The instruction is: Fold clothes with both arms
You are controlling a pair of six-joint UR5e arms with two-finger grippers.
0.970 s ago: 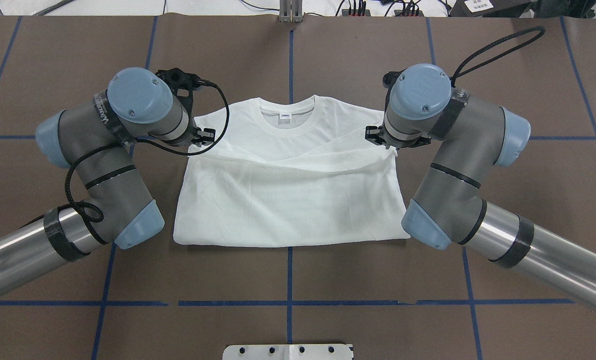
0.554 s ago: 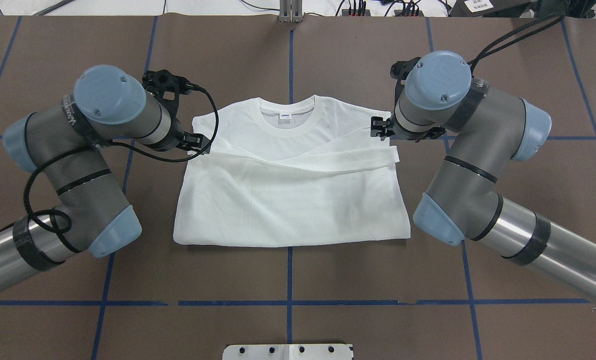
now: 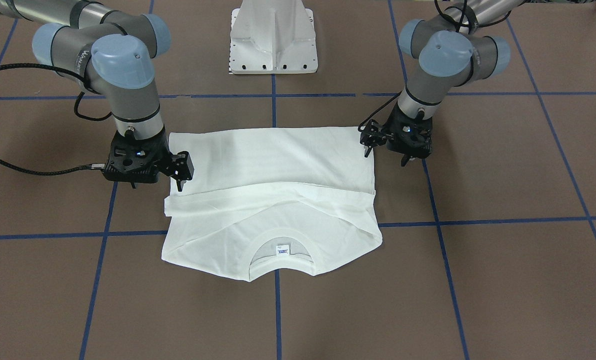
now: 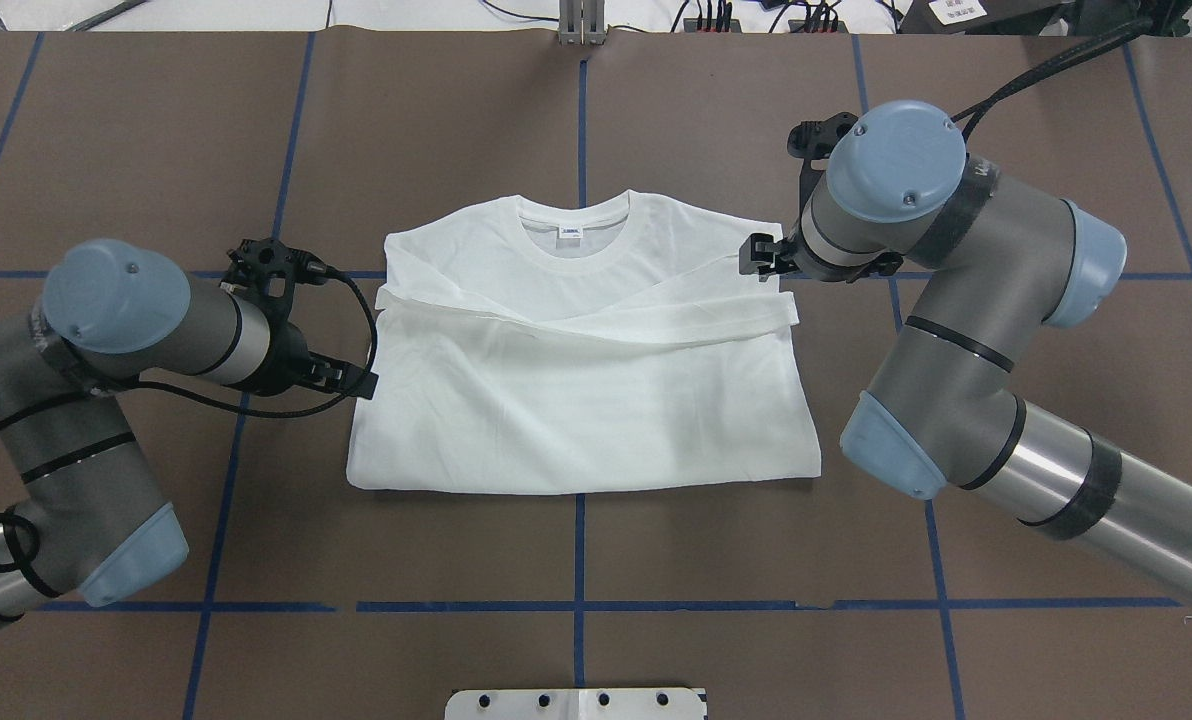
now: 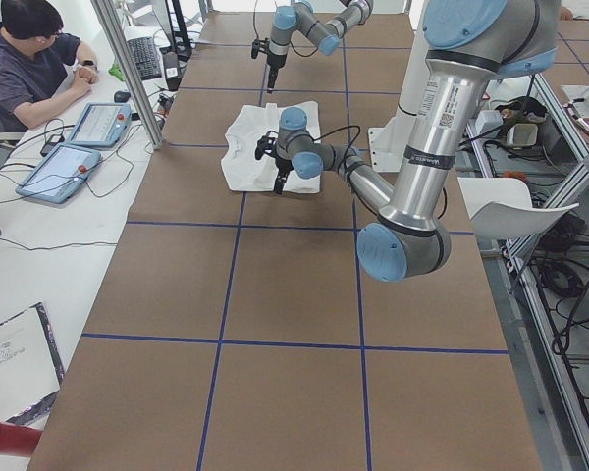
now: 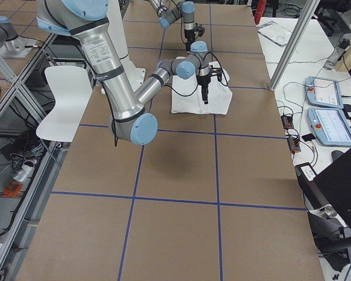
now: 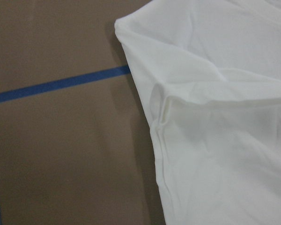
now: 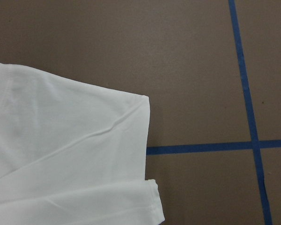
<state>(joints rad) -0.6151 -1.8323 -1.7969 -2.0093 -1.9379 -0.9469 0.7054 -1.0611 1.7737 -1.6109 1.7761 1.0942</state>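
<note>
The white T-shirt (image 4: pixel 581 400) lies flat on the brown table, collar (image 4: pixel 571 235) and neck label at the far side, both sleeves folded across the chest. Its black print is hidden. In the front view the shirt (image 3: pixel 273 165) has its collar toward the camera. My left gripper (image 4: pixel 344 378) hovers at the shirt's left edge, below the sleeve fold, open and empty; it also shows in the front view (image 3: pixel 385 152). My right gripper (image 4: pixel 761 255) hovers at the right shoulder, open and empty; it also shows in the front view (image 3: pixel 157 176). Both wrist views show only cloth and table.
The white pedestal base (image 3: pixel 273 45) stands at the near table edge behind the shirt's hem. Blue tape lines (image 4: pixel 581 605) cross the brown table. An operator (image 5: pixel 29 59) sits at a side desk with tablets. Cables lie along the far edge (image 4: pixel 736 15).
My left arm has pulled back toward the robot, its gripper sliding from the left shoulder down along the shirt's left edge. My right gripper has shifted slightly outward. The shirt has not moved.
</note>
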